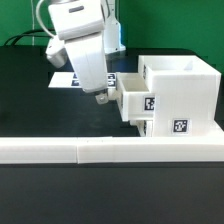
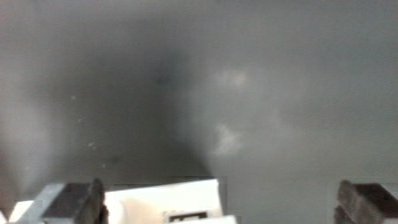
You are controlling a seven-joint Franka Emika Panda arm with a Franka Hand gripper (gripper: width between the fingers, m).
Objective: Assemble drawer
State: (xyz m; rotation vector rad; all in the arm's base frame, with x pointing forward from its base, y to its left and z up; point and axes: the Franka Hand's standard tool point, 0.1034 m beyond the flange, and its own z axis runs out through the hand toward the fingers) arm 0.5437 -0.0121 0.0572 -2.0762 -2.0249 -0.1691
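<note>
The white drawer case [image 1: 185, 88] stands at the exterior view's right, with a square tag low on its front. A knobbed tray [image 1: 135, 98] with its own tag sticks out of the case's left side. My gripper [image 1: 100, 97] hangs just left of that tray, close to its outer end, and holds nothing. In the wrist view my gripper [image 2: 221, 205] is open, its dark fingers [image 2: 71, 203] far apart. A white corner with part of a tag [image 2: 164, 198] lies between them, nearer one finger; I cannot tell which part it is.
A long low white rail [image 1: 100, 150] runs across the front of the black table. The marker board [image 1: 62, 80] lies flat behind my arm at the exterior view's left. Cables run along the back left.
</note>
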